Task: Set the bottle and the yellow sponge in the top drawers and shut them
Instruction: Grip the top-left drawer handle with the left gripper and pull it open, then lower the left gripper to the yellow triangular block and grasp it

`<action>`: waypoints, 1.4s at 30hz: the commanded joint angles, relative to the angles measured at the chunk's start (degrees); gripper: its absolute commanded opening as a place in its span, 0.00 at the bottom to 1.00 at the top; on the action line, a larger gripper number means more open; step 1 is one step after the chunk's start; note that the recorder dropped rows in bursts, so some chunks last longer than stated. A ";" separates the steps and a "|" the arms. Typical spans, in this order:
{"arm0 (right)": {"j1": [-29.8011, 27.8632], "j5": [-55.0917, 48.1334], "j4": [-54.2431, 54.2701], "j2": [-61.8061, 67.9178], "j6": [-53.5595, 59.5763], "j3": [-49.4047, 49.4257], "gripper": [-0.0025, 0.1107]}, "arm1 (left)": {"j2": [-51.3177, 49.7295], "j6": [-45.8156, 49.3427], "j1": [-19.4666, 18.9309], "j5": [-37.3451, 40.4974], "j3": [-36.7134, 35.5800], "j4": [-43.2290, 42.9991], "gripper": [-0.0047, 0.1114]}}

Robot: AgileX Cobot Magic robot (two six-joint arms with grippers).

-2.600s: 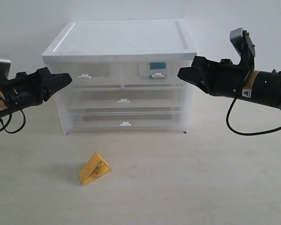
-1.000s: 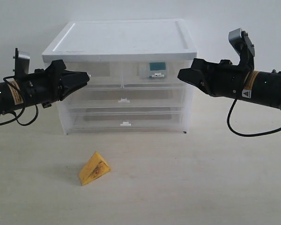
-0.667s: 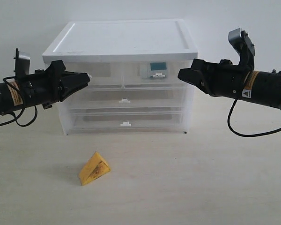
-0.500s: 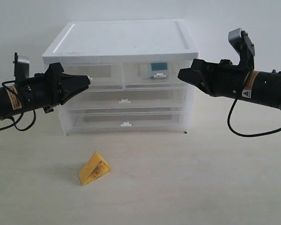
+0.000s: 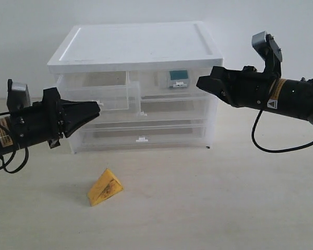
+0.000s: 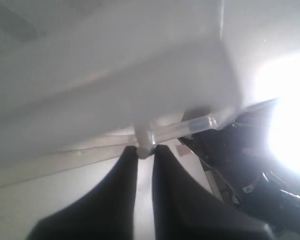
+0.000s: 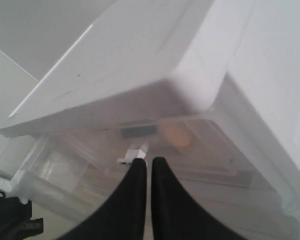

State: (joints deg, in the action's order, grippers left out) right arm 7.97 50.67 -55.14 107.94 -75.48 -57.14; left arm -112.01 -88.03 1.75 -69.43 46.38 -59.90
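The yellow sponge (image 5: 105, 187) lies on the table in front of the cabinet (image 5: 135, 44), apart from both arms. The bottle (image 5: 176, 78) shows through the front of the top right drawer (image 5: 195, 78), which stands pushed in. The top left drawer (image 5: 101, 94) is pulled partway out. My left gripper (image 5: 96, 108) is shut on that drawer's white tab handle (image 6: 144, 143), pinched between the fingertips (image 6: 130, 152). My right gripper (image 5: 201, 82) hovers at the cabinet's upper right corner, shut and holding nothing; its tips (image 7: 147, 161) sit just short of the right drawer's tab handle (image 7: 134, 151).
Two full-width drawers (image 5: 141, 133) below are pushed in. The cabinet stands on a pale wooden table (image 5: 208, 208) against a white wall. The pulled-out drawer overhangs the table in front of the cabinet's left half.
My left gripper closed in on the top left drawer's handle, then drew back straight out from the cabinet's front, sliding that drawer out. The right arm, sponge and bottle stayed put.
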 commanded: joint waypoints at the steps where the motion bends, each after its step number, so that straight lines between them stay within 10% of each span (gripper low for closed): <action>1: 0.00 0.29 0.55 0.06 0.88 -0.22 0.02 | 2.66 2.23 0.15 0.24 -3.26 -2.73 0.07; 13: 0.00 0.29 0.55 0.06 1.10 -0.22 0.02 | 3.67 4.03 0.01 -0.53 -4.41 -3.18 0.09; 23: 0.00 0.29 0.55 0.06 1.10 -0.22 0.02 | 3.67 1.60 0.01 -0.53 -4.41 -8.80 0.76; 30: 0.00 0.19 0.33 0.06 1.10 -0.22 0.02 | 3.67 5.53 0.01 -0.53 -10.04 -15.75 0.58; 42: 0.00 0.08 0.33 0.06 1.10 -0.22 0.02 | 3.67 21.41 0.12 4.09 -14.07 -13.21 0.58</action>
State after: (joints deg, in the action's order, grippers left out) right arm 7.97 50.46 -54.81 107.94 -75.01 -57.14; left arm -108.96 -67.97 1.75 -68.82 31.18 -73.71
